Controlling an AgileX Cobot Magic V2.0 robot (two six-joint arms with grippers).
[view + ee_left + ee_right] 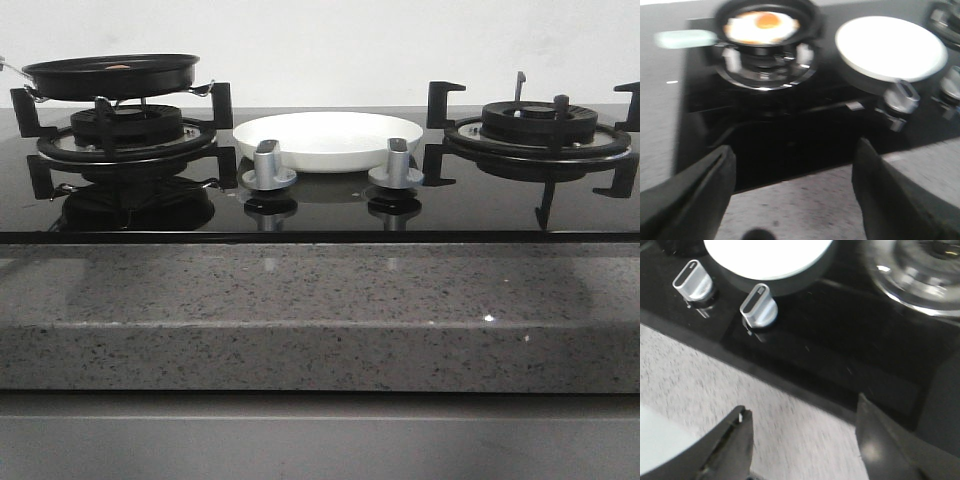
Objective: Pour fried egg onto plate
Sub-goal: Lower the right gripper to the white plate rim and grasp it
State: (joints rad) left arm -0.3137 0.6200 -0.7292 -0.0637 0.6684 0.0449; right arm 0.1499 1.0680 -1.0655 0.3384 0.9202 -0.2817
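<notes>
Left end effector (792, 200): held released, jaws spread wide, above the front edge of the stone tabletop (320, 300).
Right end effector (802, 445): likewise released and empty, near the knobs (759, 306).
Pan handle (685, 39): ahead of the left end effector, its long axis pointing out to the left; the left arm is judged nearer.
Black pan (810, 25): set on the left burner (125, 135), the fried egg (761, 26) lying in it.
Plate (890, 47): empty, just beside the pan.
</notes>
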